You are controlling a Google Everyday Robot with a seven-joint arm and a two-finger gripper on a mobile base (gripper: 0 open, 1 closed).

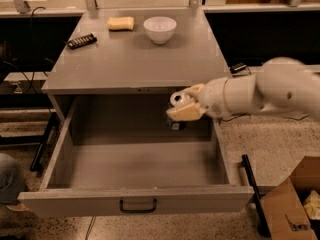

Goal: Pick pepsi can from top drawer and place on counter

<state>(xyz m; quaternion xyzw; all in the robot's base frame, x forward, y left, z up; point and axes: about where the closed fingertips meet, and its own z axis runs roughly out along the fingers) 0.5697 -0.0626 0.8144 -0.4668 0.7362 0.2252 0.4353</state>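
Observation:
The pepsi can shows its silver top between my gripper's tan fingers, with a bit of its dark body below them. My gripper is shut on the can and holds it in the air above the back right part of the open top drawer, just below and in front of the counter's front edge. The can is clear of the drawer floor. The drawer's dark bar handle is on its front panel.
On the counter stand a white bowl, a yellow sponge and a black remote-like object towards the back. A cardboard box sits on the floor at the right. A person's leg is at the lower left.

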